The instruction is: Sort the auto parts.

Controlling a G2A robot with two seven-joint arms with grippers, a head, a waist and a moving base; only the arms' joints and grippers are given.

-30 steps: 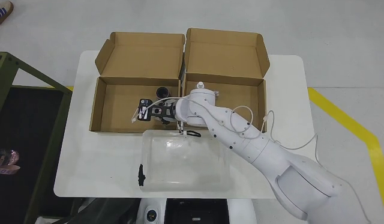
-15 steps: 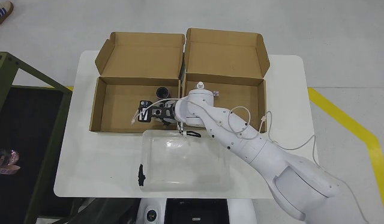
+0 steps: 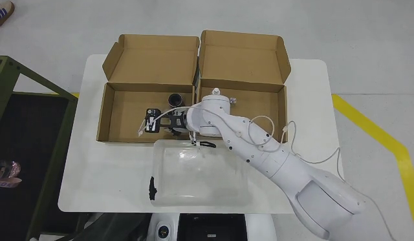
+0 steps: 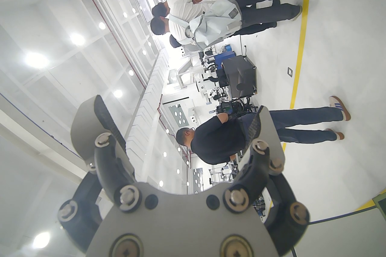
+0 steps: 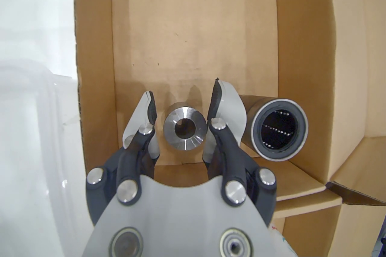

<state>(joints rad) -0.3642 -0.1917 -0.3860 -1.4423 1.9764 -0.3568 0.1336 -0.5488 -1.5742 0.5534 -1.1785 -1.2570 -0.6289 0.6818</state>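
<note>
While in one box, two cylinders

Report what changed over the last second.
The right gripper crept slightly farther into the left cardboard box, away from the right box. Its fingers stand open, flanking the steel sleeve without touching it. The linear bearing, both boxes and the clear bin stayed put.

Item 1: small polished steel cylinder with a chamfered end face and central bore. It sits on the floor of the left brown cardboard box, near one end wall, between the spread fingers of the right claw.
Item 2: larger dark cylindrical bearing with a black end ring and ball rows inside. It sits just beside item 1, by the box corner.
</note>
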